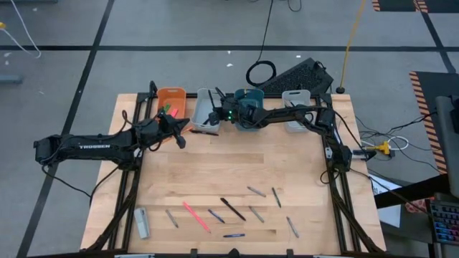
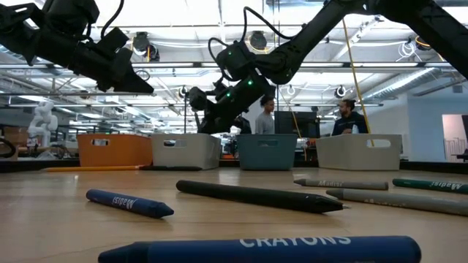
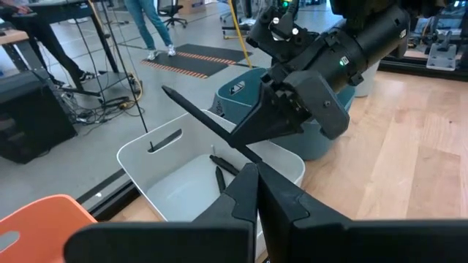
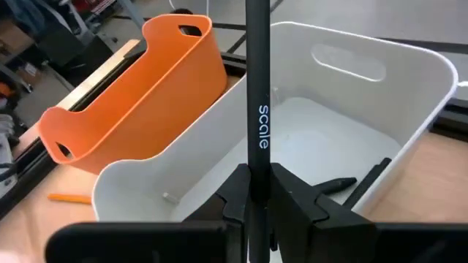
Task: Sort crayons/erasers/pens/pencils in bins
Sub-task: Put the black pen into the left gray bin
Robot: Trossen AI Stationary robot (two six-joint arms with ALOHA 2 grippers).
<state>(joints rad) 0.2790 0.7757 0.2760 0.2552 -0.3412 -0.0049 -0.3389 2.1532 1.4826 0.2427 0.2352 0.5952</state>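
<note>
Four bins stand in a row at the table's far edge: orange [image 1: 171, 97], white [image 1: 204, 115], teal [image 1: 247, 107] and white [image 1: 295, 107]. The orange bin holds a green and a pink-red eraser [image 1: 169, 111]. My right gripper [image 4: 256, 183] hangs over the left white bin [image 4: 307, 139], shut on a black pen [image 4: 257, 88]; two dark pens [image 4: 351, 183] lie in that bin. My left gripper [image 3: 256, 175] is shut and holds nothing; it hovers beside the orange bin, in front of the white one. Several crayons, pens and pencils [image 1: 232, 208] lie near the table's front. My right gripper pinches the black pen's shaft [image 4: 257, 157] between its two fingers [image 3: 245, 135], at their free ends. The pen runs on past the fingertips, out over the white bin. It is lifted clear and tilted, touching neither the bin nor the table.
A pink pencil [image 1: 195, 215] and a grey flat piece [image 1: 141, 222] lie at the near left. A yellow pencil [image 4: 69, 197] lies beside the orange bin. Bare wood [image 1: 229, 165] spreads across the table's middle. People stand in the room beyond [image 2: 267, 117].
</note>
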